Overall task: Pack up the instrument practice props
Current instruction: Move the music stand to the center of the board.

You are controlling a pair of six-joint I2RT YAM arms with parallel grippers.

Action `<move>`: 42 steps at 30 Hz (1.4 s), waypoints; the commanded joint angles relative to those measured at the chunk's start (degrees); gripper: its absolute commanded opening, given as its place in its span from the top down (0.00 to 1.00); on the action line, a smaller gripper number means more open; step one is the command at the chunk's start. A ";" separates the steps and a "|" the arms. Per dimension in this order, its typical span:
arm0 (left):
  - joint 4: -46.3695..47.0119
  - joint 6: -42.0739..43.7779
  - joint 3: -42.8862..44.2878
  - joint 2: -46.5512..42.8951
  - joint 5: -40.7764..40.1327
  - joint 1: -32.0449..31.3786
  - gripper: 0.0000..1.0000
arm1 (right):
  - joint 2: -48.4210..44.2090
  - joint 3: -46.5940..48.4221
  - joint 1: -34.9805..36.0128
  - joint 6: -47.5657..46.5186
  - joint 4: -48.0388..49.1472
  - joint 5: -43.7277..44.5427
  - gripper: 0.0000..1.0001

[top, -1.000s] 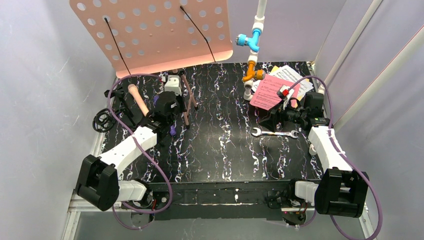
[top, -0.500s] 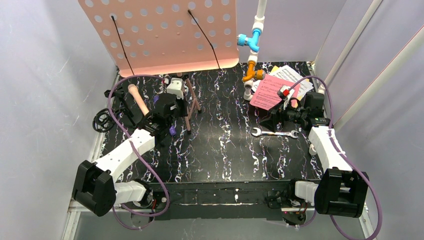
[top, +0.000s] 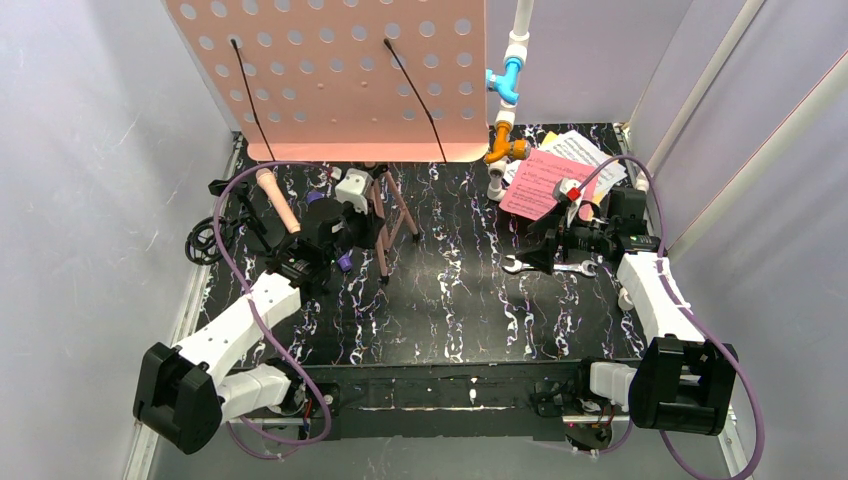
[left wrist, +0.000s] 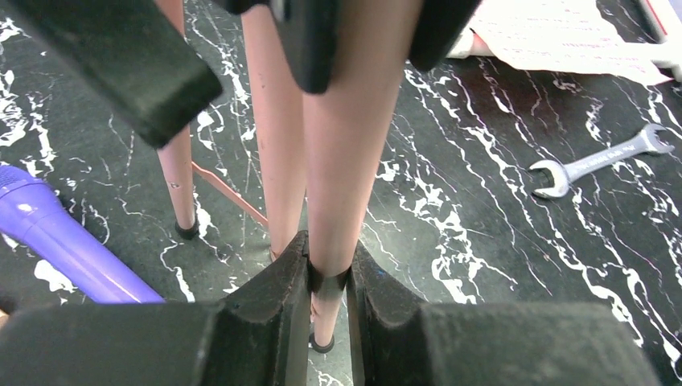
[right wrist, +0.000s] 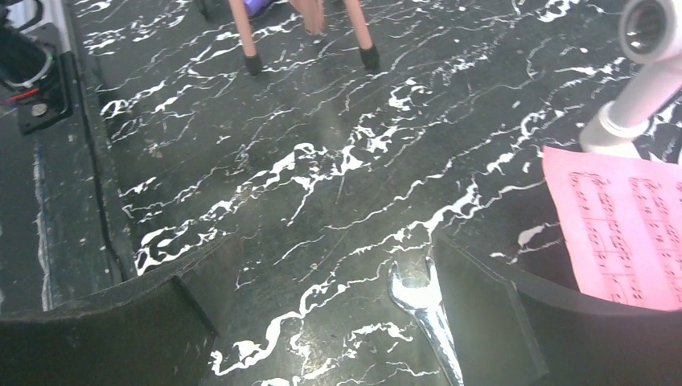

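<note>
Soft, even light filled the scene, brightest on the salmon-pink perforated music rest [top: 350, 70], whose lower edge glowed. The black white-veined surface [top: 450, 300] showed faint shadows and little glare. Close foreground in both wrist views was blurred.

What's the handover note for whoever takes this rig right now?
Left gripper: shut on a tripod leg of the salmon music rest, standing back left.
Right gripper: open, empty, low over the table by the wrench.
Peach microphone, purple microphone and black mic holders lie on the left; pink sheet and white sheets back right.
Done: nothing visibly packed; no container in view.
Left: everything.
</note>
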 commanded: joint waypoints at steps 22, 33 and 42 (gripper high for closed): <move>7.43 -4.12 2.33 1.42 17.01 -14.24 1.00 | 1.28 4.47 12.92 -11.66 -8.42 -3.69 0.02; 10.83 -5.24 2.95 4.03 15.85 -19.81 1.00 | 7.28 17.59 19.59 -4.63 -5.55 2.00 0.02; 12.51 -5.47 5.45 8.23 15.43 -23.28 1.00 | 9.06 17.08 23.96 4.81 2.36 1.11 0.11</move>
